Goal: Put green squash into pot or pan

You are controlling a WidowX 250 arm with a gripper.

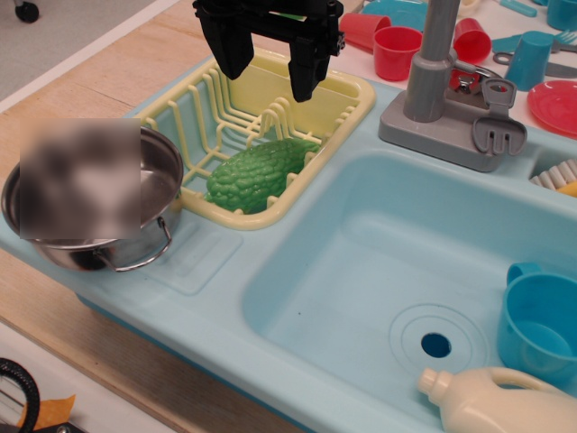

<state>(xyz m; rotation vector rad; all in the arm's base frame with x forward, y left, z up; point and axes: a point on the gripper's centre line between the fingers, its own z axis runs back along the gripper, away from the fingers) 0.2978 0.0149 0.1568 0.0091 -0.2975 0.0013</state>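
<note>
The green squash is bright green and bumpy. It lies in the near right corner of a pale yellow dish rack. The steel pot stands at the left of the rack on the light blue counter; much of it is blurred out, and a wire loop handle shows at its front right. My black gripper hangs open and empty above the rack, its two fingers spread, above and behind the squash.
A light blue toy sink basin lies right of the rack. It holds a blue cup and a cream bottle. A grey faucet stands behind it. Red cups and other toy dishes sit at the back.
</note>
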